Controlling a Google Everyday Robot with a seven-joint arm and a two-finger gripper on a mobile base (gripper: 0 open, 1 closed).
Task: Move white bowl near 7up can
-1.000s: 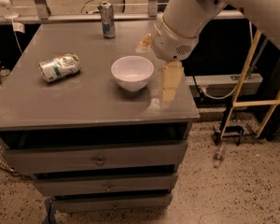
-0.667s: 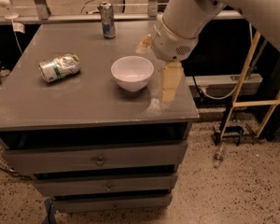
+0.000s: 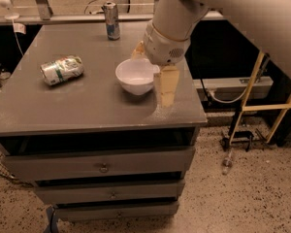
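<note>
The white bowl (image 3: 135,75) stands upright on the grey cabinet top (image 3: 87,106), right of the middle. The 7up can (image 3: 62,70), green and white and dented, lies on its side at the left, well apart from the bowl. My gripper (image 3: 153,69) hangs from the big white arm over the bowl's right side. It is open: one tan finger (image 3: 167,87) hangs well above the table just right of the bowl, and the other shows behind the bowl's far rim. The bowl rests on the table.
A slim blue and silver can (image 3: 111,21) stands upright at the back of the top. The cabinet's right edge runs close beside the gripper. A yellow and white frame (image 3: 262,106) and cables stand on the floor to the right.
My gripper and arm have shifted a little to the left, closer against the bowl. The bowl and both cans have not moved.
</note>
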